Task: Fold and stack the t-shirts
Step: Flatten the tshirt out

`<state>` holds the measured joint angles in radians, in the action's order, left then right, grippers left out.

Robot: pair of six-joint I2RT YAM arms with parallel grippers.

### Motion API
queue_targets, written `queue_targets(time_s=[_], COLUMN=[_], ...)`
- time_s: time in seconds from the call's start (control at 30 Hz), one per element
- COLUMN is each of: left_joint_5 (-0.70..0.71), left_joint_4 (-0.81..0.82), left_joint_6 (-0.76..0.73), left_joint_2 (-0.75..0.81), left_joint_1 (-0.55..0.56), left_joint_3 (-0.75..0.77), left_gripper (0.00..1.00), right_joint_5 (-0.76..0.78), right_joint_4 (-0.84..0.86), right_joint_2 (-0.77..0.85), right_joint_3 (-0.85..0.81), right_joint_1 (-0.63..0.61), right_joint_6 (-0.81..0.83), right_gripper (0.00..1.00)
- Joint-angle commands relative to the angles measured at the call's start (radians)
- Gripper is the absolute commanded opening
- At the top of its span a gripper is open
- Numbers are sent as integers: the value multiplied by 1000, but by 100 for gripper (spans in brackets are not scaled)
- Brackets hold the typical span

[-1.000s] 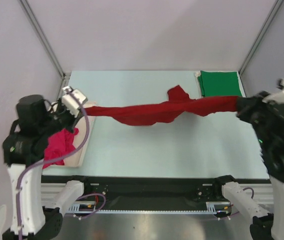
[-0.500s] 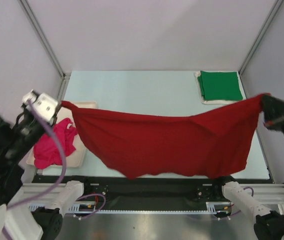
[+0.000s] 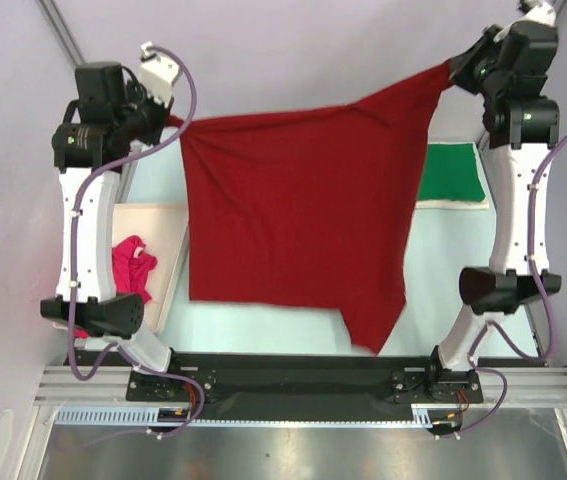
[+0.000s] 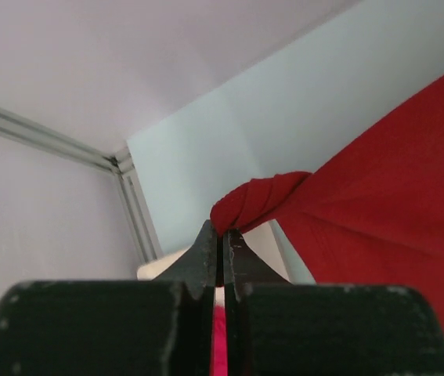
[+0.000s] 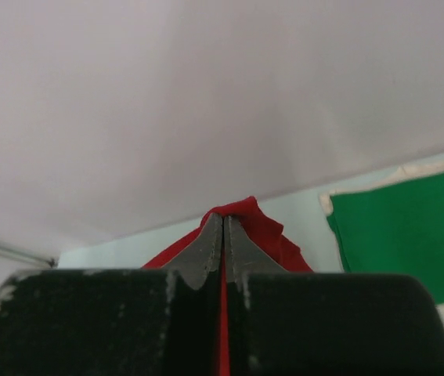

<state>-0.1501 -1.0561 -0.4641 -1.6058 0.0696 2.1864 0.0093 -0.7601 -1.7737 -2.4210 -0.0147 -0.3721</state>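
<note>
The dark red t-shirt [image 3: 298, 210] hangs spread out high over the table, stretched between both arms. My left gripper [image 3: 168, 117] is shut on its left upper corner, a bunched red fold [image 4: 265, 197] at my fingertips. My right gripper [image 3: 455, 72] is shut on its right upper corner [image 5: 257, 223]. The shirt's lower edge hangs loose, with a pointed corner near the front edge. The green t-shirt [image 3: 450, 175] lies folded flat at the far right, also in the right wrist view [image 5: 398, 235]. The bright pink t-shirt [image 3: 131, 268] lies crumpled at the left.
The pink shirt lies on a shallow cream tray [image 3: 168, 250] at the table's left side. Metal frame posts [image 3: 68, 45] and grey walls close in the workspace. The hanging shirt hides most of the pale table [image 3: 433, 260].
Both arms have risen a little and swung toward the back, carrying the high-hanging dark red shirt with them.
</note>
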Motion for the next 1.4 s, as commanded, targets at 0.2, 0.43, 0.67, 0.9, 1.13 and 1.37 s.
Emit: queue_targets(time_s=[0.2,0.43,0.67,0.9,1.13,1.37], left_joint_5=[21,-23,-32,-109,-91,-34], left_joint_4=[165,263,334,283,242,182], left_joint_6=[76,24,-34,-100,-195,-278], left_joint_2=[32,196,406,521,573,567], left_joint_1=[-8,-8,-8,-8,-7,-8], left_joint_3=[126,-252,-805,-1197,-1447,-1502], left_gripper=[0,0,0,0,0,1], right_joint_5=[-149,-164,-57,-152,-192,-200], right_joint_4=[222,157,200,164,38,14], right_joint_2=[65,248,717,1061,1253,1301], right_joint_3=[-118,243,1018,1603,1749,1780], right_joint_1=[160,165,163,137,108,108], right_joint_6=[-110,11,-36,-148,-278,-340], right_gripper=[0,0,0,0,0,0])
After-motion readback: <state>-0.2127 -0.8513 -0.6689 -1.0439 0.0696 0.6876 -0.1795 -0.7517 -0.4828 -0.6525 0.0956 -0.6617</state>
